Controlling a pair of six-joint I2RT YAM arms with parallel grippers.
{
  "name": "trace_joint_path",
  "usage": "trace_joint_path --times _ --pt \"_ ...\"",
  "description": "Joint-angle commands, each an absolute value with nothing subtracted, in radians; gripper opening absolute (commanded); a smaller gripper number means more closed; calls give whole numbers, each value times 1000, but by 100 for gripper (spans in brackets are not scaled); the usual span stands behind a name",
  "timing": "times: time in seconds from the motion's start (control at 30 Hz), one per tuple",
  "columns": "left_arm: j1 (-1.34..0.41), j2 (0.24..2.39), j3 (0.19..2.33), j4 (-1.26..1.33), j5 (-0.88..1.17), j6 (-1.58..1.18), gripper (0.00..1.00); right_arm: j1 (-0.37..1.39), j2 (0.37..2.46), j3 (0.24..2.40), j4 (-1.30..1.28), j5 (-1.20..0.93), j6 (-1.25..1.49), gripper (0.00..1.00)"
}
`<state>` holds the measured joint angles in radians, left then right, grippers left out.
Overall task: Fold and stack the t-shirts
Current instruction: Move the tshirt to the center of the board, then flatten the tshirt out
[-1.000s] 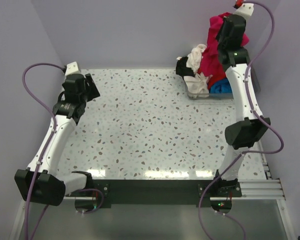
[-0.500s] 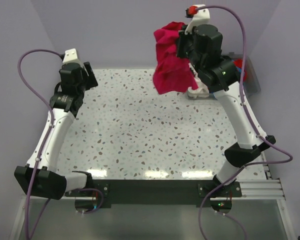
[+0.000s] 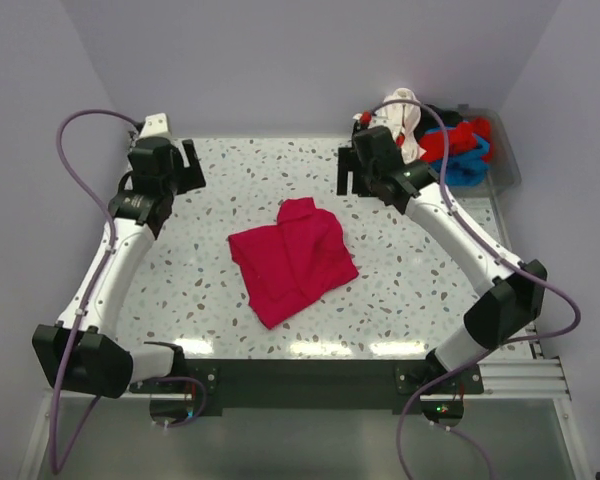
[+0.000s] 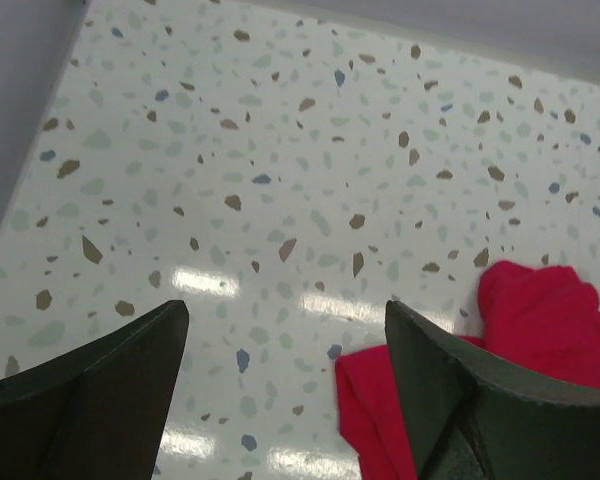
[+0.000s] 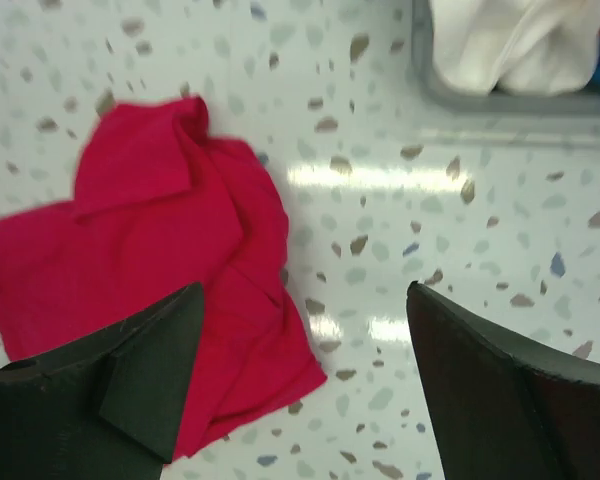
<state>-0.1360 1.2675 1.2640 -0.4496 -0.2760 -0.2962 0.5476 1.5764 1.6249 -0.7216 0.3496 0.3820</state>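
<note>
Lying crumpled on the table beneath and left of the right gripper now, no longer dangling aloft: crimson-pink t-shirt. Right gripper released, jaws wide, empty. Left gripper spread too, holding nothing, shirt just off its right side. Next, probably: flattening for folding.

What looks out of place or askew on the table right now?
The crimson-pink t-shirt lies crumpled mid-table, skewed and folded over itself rather than spread flat. In the bin at the far right corner, the other shirts are heaped in a tangle. Nothing looks damaged or spilled.
</note>
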Motion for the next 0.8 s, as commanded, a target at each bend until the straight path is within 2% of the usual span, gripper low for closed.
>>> trace_joint_path --times 0.0,0.17,0.37,0.67,0.77 --pt "-181 1233 1157 -454 -207 -339 84 548 1562 1525 -721 249 434 86" --pt "-288 1247 1042 -446 -180 -460 85 604 1552 1404 -651 75 422 86" --pt "-288 1292 951 -411 -123 -575 84 649 1595 1290 -575 -116 437 83" --pt "-353 1379 861 -278 20 -643 77 667 1730 1221 -451 -224 489 77" --pt "-392 1410 838 -255 35 -655 74 667 1784 1218 -425 -233 508 72"
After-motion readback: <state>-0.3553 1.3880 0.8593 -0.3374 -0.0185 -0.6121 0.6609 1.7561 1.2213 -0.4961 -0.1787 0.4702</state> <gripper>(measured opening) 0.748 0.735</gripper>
